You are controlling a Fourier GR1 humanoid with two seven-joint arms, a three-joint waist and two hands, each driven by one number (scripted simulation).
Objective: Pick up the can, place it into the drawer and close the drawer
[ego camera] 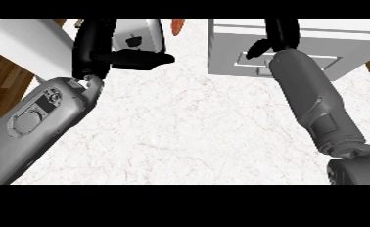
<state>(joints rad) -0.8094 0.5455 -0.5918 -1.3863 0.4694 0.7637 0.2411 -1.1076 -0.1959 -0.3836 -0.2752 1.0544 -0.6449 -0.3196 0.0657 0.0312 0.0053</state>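
A grey drawer unit (231,45) stands at the counter's far right, with a handle (245,62) on its front panel. I cannot tell whether the drawer is open or closed. My right hand (278,37) reaches over the unit. Its thumb (254,51) points down toward the handle and its fingers run past the upper edge. Nothing shows in this hand. At the far left a silvery white object with a dark mark (137,34), possibly the can, stands upright. My left hand (98,45) stands just in front of it, fingers up, thumb (148,59) stretched across its base.
An orange item (177,25) lies at the back, between the silvery object and the drawer unit. A white marbled counter (195,123) spreads across the middle. A white strip (33,37) and a wooden floor (14,77) border it at the left.
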